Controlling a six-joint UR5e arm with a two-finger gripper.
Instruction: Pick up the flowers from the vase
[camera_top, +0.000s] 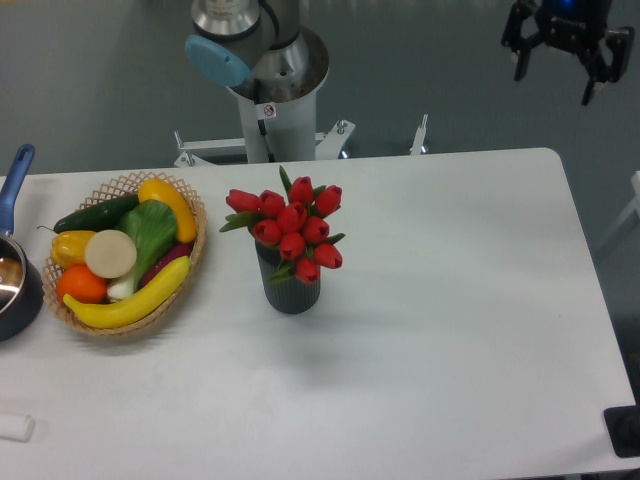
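Worktop: a wide white rectangular table top (450, 330) with rounded corners carries everything below.
Arm base: a grey metal column (270, 100) with a pale blue cap stands just behind the worktop's back edge, left of centre.
Basket: a round woven wicker basket (190, 262) sits near the left edge, holding a yellow banana, an orange, a green cucumber, yellow peppers, a leafy green and a pale round piece.
Pot: a dark pot with a blue handle (16, 275) sits at the left edge, partly cut off, just beside the basket.
Flowers: a bunch of red tulip buds with green leaves (292, 228) stands upright in the vase, about mid-worktop, right of the basket.
Vase: a short dark grey ribbed cylinder (291, 288), apart from the basket.
Gripper: a black two-finger gripper (566, 52) hangs beyond the back right corner, well apart from the flowers, fingers spread and holding nothing.
Small item: a white object (15, 428) lies at the front left corner.
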